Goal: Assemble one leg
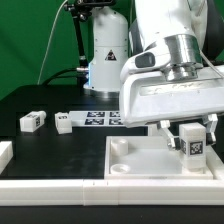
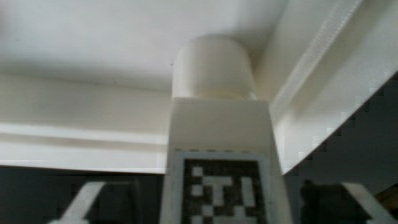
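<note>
A leg (image 1: 192, 142), a small white block with a marker tag on its face, stands upright on the large white panel (image 1: 130, 162) near its corner at the exterior view's right. In the wrist view the leg (image 2: 221, 120) fills the middle, with its rounded end towards the panel (image 2: 89, 110). My gripper (image 1: 188, 130) sits over the leg with one finger on each side. A dark gap shows between each finger and the leg, so the gripper (image 2: 210, 208) is open around it and not touching.
Two more legs (image 1: 31, 121) (image 1: 64, 122) lie on the black table at the exterior view's left, next to the marker board (image 1: 100, 118). A white part (image 1: 4, 152) shows at the left edge. The arm's base (image 1: 105, 55) stands behind.
</note>
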